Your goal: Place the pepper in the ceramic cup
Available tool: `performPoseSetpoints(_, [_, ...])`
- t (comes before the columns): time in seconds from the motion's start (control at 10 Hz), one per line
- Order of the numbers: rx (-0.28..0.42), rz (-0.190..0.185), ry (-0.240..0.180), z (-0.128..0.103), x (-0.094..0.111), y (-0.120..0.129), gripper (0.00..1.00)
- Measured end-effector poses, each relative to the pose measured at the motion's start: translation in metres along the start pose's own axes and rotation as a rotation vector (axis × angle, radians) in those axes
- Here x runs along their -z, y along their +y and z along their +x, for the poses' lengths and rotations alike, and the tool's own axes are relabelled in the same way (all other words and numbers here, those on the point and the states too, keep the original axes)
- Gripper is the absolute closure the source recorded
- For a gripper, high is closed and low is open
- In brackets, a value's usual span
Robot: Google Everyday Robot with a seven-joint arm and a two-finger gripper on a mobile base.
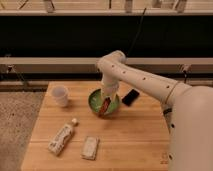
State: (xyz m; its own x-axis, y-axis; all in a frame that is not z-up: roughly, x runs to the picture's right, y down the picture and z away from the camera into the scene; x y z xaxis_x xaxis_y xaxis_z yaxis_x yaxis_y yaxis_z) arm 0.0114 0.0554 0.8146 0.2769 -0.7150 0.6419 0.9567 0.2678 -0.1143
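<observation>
This looks like a robot lab or test bay, not a home. A plain wooden bench stands on a speckled floor at 9 o'clock. Metal rails and a hanging cable cross a dark wall at 12 o'clock. The gripper, clamped on the pepper, hangs over the bowl mid-bench.

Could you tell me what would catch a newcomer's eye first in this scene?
The big white arm dominates, reaching over the wooden table with its gripper holding the pepper above the green bowl at centre. The ceramic cup stands apart, further left in the view.
</observation>
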Motion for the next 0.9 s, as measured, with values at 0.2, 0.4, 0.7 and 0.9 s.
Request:
performPoseSetpoints(0.2, [0.026,0.03,0.006,0.003,0.004,-0.016,1.0])
performPoseSetpoints(0.4, [0.072,0.058,0.015,0.003,0.01,-0.045,1.0])
performPoseSetpoints(0.7, [0.148,0.084,0.032,-0.002,0.016,-0.083,1.0])
performPoseSetpoints(0.9, [0.2,0.098,0.045,-0.005,0.021,-0.1,1.0])
